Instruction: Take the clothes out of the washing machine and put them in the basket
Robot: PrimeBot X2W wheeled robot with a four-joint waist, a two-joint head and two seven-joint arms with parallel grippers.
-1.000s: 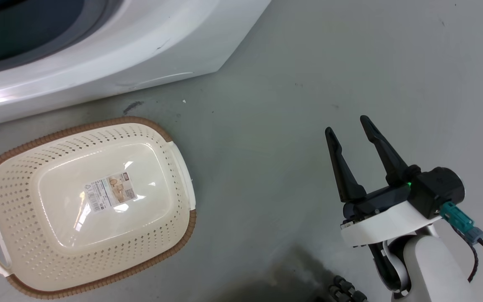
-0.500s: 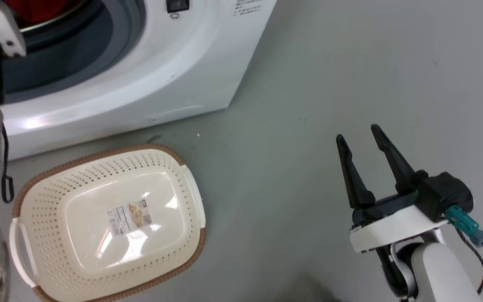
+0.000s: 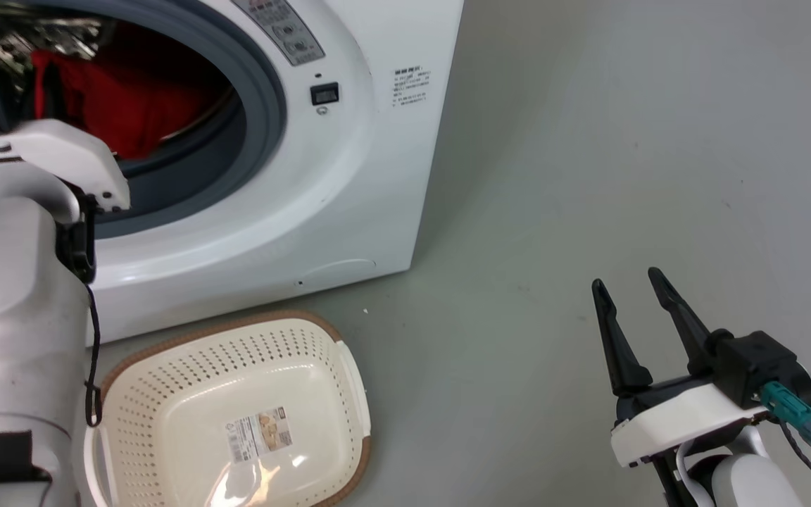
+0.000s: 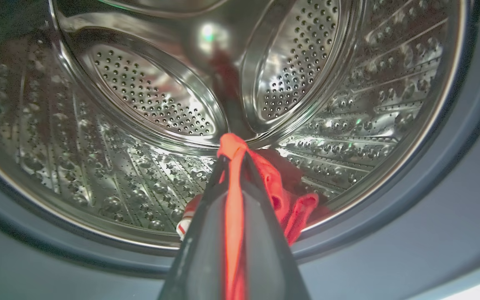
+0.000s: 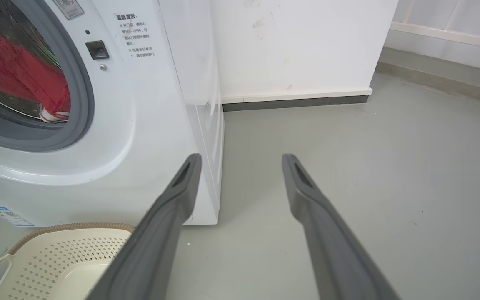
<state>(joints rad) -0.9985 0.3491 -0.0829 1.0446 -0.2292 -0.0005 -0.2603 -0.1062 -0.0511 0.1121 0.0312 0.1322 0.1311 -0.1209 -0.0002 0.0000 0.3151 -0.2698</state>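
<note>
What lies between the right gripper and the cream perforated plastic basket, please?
Bare grey floor separates the right gripper from the basket, per the head view.

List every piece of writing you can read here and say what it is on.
"温馨提示": heading of the notice on the washing machine front; its smaller lines too small.
Too small to read: the sticker in the basket.
Blurred: the panel label above the porthole.
Too small: the blue label low on the machine.

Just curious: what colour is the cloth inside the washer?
The clothes are bright red; right wrist view shows best.
</note>
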